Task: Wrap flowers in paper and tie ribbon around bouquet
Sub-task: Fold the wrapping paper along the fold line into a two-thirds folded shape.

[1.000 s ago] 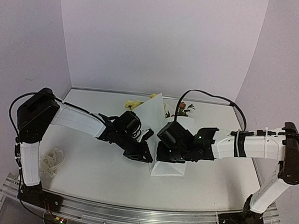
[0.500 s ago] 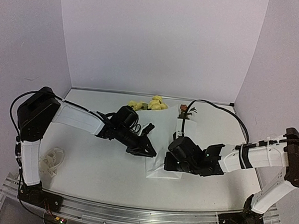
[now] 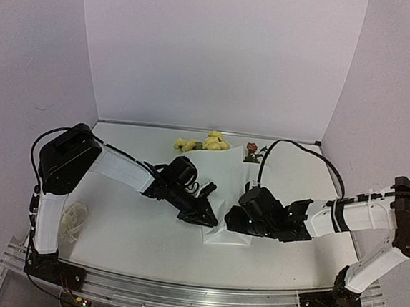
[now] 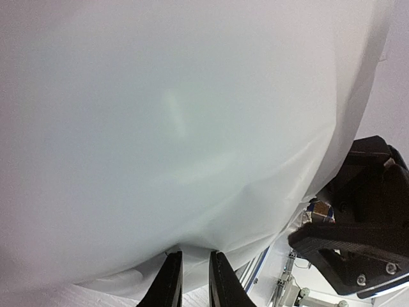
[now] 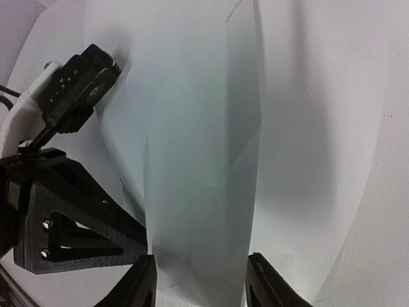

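Observation:
The white paper (image 3: pixel 226 178) lies folded lengthwise at the table's middle, over the flowers. Only their heads show past its far edge: yellow blooms (image 3: pixel 213 141) and one orange-brown bloom (image 3: pixel 252 149). My left gripper (image 3: pixel 205 215) reaches in from the left and is shut on the paper's near-left edge; a fold of paper (image 4: pixel 192 128) runs between its narrow-set fingers (image 4: pixel 193 257). My right gripper (image 3: pixel 231 220) is at the paper's near end, open, its fingers (image 5: pixel 139 284) either side of the folded strip (image 5: pixel 198 192) without pressing it. The ribbon (image 3: pixel 72 218) lies bunched at the near left.
The white table (image 3: pixel 125 240) is bounded by purple walls at the back and sides. A metal rail (image 3: pixel 178 295) with the arm bases runs along the near edge. A black cable (image 3: pixel 299 149) loops above the right arm. The two grippers sit close together.
The paper, held up as a raised cone a second ago, now lies low on the table. My right gripper has opened and let go of it. My left gripper has shifted slightly nearer.

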